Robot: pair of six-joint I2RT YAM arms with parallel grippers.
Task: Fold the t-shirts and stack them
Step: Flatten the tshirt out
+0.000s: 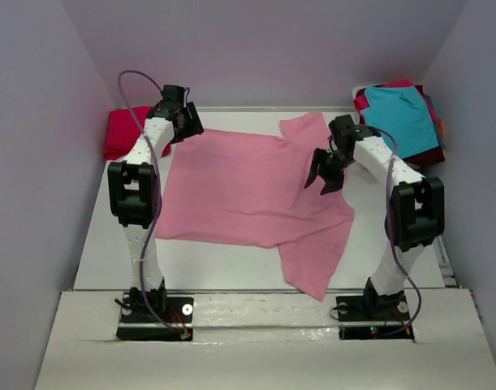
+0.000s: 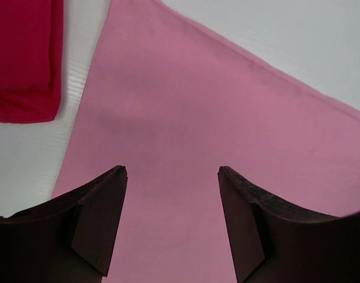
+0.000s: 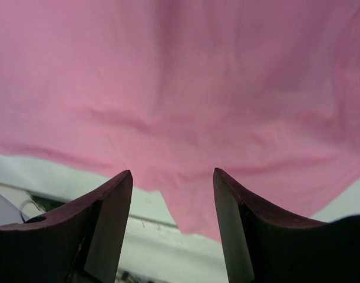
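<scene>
- Spreading left gripper (image 2: 171, 170) wide over pink tee (image 2: 215, 118), gripping nothing.
- Hanging right gripper (image 3: 172, 171) open over tee's right side, empty.
- Lying far-left, red tee (image 2: 23, 53); far-right, teal tee (image 1: 402, 118).

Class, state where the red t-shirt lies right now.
In the top view the red t-shirt sits at the far left, beside the left gripper, just left of the spread pink t-shirt.
</scene>
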